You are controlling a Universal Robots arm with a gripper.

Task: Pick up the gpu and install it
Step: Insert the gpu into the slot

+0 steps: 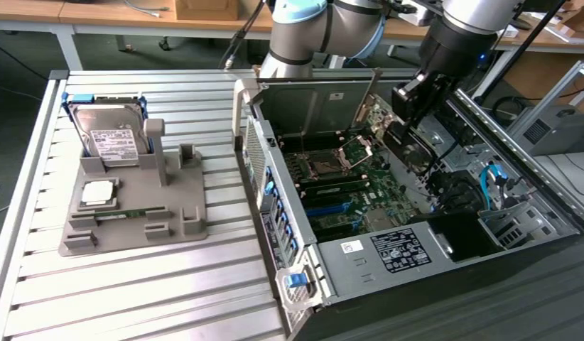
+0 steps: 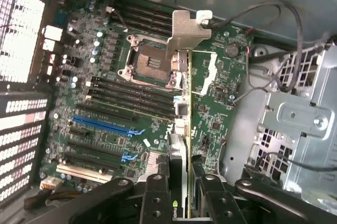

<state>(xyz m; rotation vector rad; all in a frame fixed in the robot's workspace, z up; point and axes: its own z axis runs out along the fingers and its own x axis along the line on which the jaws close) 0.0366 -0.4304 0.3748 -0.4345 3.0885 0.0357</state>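
Open grey metal computer case (image 1: 368, 273) lying on its side on slatted metal table (image 1: 131, 298). Inside: green motherboard (image 2: 210, 108) with empty square CPU socket (image 2: 150, 63), rows of black memory slots (image 2: 131, 95), blue expansion slots (image 2: 102, 125). Pinched edge-on between the black fingers (image 2: 157, 195) of the gripper (image 2: 181, 195), jaws pressed onto both faces: gpu (image 2: 185, 92), a thin flat tan-brown circuit card, inside the case over the motherboard, just beside the socket, its bent silver metal bracket (image 2: 187, 29) at the far end. Contact with the board: cannot tell. Close by the card: grey perforated metal drive cage (image 2: 295, 124), thin grey cables (image 2: 274, 19) arcing near the bracket. Well apart, toward the exterior view's left: grey plastic parts holder (image 1: 192, 220) on the table, carrying boxy silver hard drive (image 1: 112, 135) with white label standing tilted, square silver processor chip (image 1: 99, 192) lying flat, narrow green memory stick (image 1: 131, 213) in a groove.
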